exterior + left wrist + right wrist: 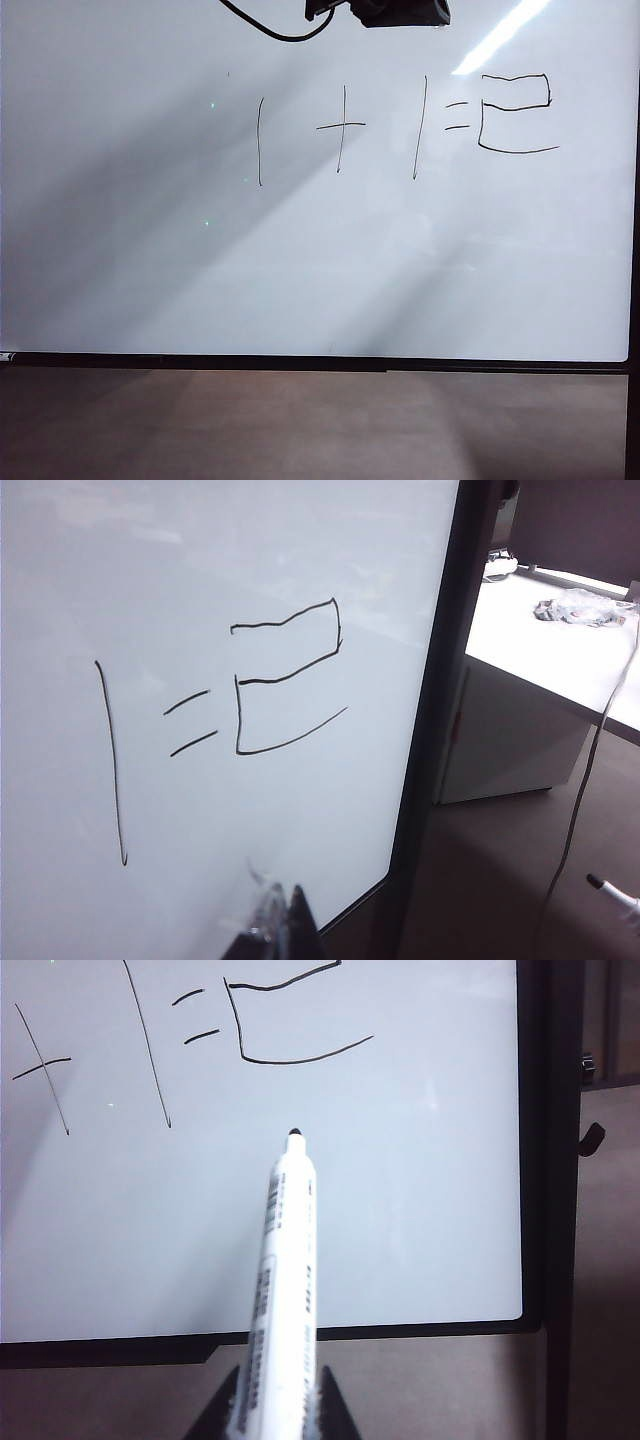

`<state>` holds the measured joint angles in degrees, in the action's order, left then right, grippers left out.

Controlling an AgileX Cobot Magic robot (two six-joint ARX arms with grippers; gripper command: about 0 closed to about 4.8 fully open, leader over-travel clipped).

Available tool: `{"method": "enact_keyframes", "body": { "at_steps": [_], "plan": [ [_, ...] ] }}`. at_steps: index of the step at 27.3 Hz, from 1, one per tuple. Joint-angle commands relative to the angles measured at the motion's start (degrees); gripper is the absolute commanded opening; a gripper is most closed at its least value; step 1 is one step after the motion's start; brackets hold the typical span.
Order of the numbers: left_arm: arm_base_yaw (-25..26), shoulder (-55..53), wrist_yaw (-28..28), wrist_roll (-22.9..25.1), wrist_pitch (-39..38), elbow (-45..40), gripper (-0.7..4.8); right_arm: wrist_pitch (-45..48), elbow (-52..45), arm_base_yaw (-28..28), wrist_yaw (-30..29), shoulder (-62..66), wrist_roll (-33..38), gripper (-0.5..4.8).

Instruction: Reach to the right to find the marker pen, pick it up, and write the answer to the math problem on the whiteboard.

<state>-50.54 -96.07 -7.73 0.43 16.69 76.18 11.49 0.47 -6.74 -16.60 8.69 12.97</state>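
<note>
We log answer [515,112] done on whiteboard [150,250] | right gripper [275,1405] off board, pinching marker pen [285,1260] | left gripper [275,920] beside board, pressed together, empty | nothing left.

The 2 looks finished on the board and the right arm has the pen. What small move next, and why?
Probably ease the right end effector a little farther off the whiteboard. The answer already stands after the equals sign, and the marker pen, gripped in that end effector, points its tip at bare board below the writing, so a stray mark is the risk. The left end effector sits low by the board's frame.
</note>
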Motion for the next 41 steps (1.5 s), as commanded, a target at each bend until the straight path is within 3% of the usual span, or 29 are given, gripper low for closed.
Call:
{"method": "enact_keyframes", "body": {
  "at_steps": [1,4,9,12,14,16,20,21,25,27,31,35,41],
  "plan": [
    [-0.1,0.2,0.0,0.2,0.5,0.1,-0.04,0.7,-0.3,0.1,-0.1,-0.2,-0.1,0.0],
    [-0.1,0.2,0.0,0.2,0.5,0.1,-0.04,0.7,-0.3,0.1,-0.1,-0.2,-0.1,0.0],
    [0.6,0.2,-3.0,7.9,-1.5,0.1,-0.04,0.7,-0.3,0.1,-0.1,-0.2,-0.1,0.0],
    [3.7,2.8,-7.2,10.2,-15.1,0.0,-0.04,0.7,-0.3,0.1,-0.1,-0.2,-0.1,0.0],
    [7.9,7.5,-4.7,7.7,-26.1,-1.8,-0.04,0.7,-0.3,0.1,-0.1,-0.2,-0.1,0.0],
    [14.6,15.3,0.3,3.8,-29.9,-7.8,-0.04,0.7,-0.3,0.1,-0.1,-0.2,-0.1,0.0],
    [29.1,34.7,7.6,0.2,-24.5,-25.0,-0.04,0.7,-0.3,0.1,-0.1,-0.2,-0.1,0.0],
    [32.3,39.4,7.2,0.3,-22.9,-29.0,-0.04,0.7,-0.3,0.0,-0.1,-0.2,-0.1,0.0],
    [43.4,58.4,-3.3,4.4,-17.9,-43.7,-0.04,0.7,-0.3,0.1,-0.1,-0.2,-0.1,0.0],
    [47.0,66.4,-3.2,4.9,-17.2,-49.5,-0.04,0.7,-0.3,0.1,0.0,-0.1,-0.1,0.0],
    [50.4,77.6,-1.4,1.7,-16.6,-58.4,-0.04,0.7,-0.3,0.1,-0.3,-0.2,-0.1,0.0],
    [50.8,83.4,0.6,-1.4,-16.7,-63.6,-0.04,0.7,-0.3,0.0,0.0,-0.1,-0.1,0.0],
    [50.8,89.0,1.0,-2.0,-19.2,-68.5,-0.04,0.7,-0.3,0.1,0.0,-0.3,-0.1,0.0]
  ]
}}
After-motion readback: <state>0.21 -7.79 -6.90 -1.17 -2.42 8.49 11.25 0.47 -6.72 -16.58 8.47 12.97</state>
